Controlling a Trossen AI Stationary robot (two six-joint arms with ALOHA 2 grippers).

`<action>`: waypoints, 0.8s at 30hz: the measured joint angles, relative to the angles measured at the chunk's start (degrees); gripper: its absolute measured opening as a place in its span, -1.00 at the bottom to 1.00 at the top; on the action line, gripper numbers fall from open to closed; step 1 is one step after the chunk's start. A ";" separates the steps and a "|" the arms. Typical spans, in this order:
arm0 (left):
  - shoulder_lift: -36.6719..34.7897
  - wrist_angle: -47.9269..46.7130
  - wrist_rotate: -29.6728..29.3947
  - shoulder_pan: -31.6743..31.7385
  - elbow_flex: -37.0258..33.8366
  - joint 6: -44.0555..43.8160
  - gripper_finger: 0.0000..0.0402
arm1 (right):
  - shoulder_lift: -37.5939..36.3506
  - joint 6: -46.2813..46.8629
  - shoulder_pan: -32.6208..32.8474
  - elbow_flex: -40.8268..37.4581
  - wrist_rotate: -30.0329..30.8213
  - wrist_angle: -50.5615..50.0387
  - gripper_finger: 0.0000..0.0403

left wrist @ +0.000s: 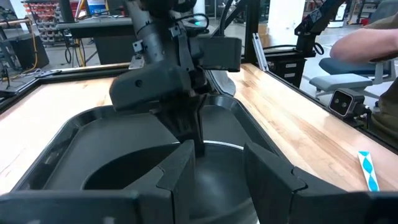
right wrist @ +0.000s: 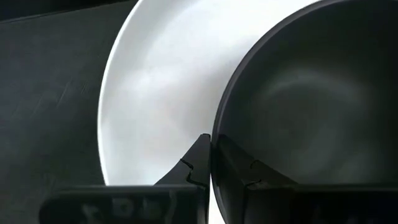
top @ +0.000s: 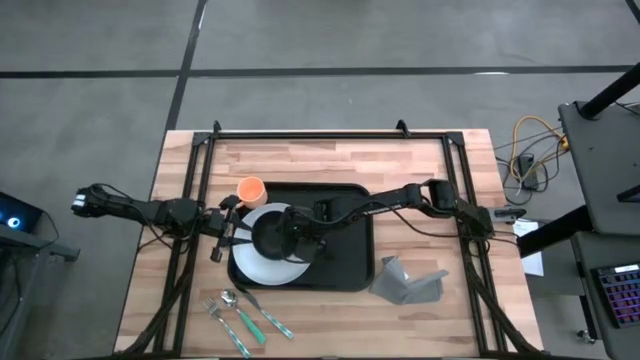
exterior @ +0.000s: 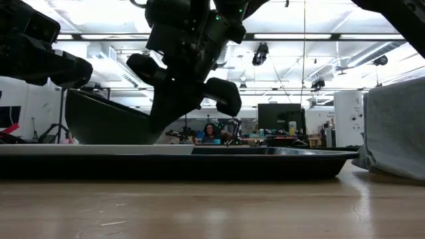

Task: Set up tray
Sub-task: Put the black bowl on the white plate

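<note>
Tray (top: 350, 262): R gripper (top: 292, 237) pinching bowl (top: 270, 237) rim.

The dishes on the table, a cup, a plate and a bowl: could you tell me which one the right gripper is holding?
The dark bowl. The right gripper pinches its rim, one finger inside and one outside, above the white plate. The orange cup stands apart on the tray, ungripped.

text: none legible | labels: none | brands: none | numbers: 0
</note>
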 joint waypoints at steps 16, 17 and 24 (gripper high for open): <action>0.00 0.02 0.00 -0.02 0.00 0.00 -0.41 | -0.02 2.60 0.00 4.55 -0.34 -7.93 -0.96; 0.00 0.02 0.02 -0.01 0.00 0.00 -0.41 | -0.04 2.60 0.01 4.56 -0.42 -7.88 -0.96; 0.00 0.02 0.00 -0.02 0.00 0.00 -0.41 | -0.02 2.58 0.00 4.54 -3.46 -7.46 -0.96</action>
